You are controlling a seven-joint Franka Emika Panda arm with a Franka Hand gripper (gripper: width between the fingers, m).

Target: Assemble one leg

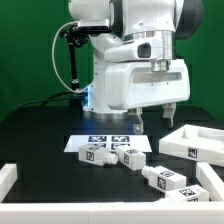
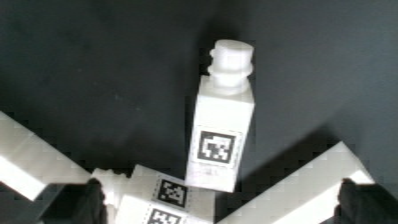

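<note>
Black tabletop (image 2: 89, 60); white leg (image 2: 221, 120) lies flat, peg (image 2: 228, 55) pointing toward bare table.

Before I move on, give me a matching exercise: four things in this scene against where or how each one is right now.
Things:
1. gripper
2. marker board
3. large white part
4. tagged legs

States:
A. lying on the table, nearer the exterior camera than the board
B. open, in the air, holding nothing
C. at the exterior view's right
D. flat on the table, below the arm

Pairs: 1-B, 2-D, 3-C, 4-A
</note>
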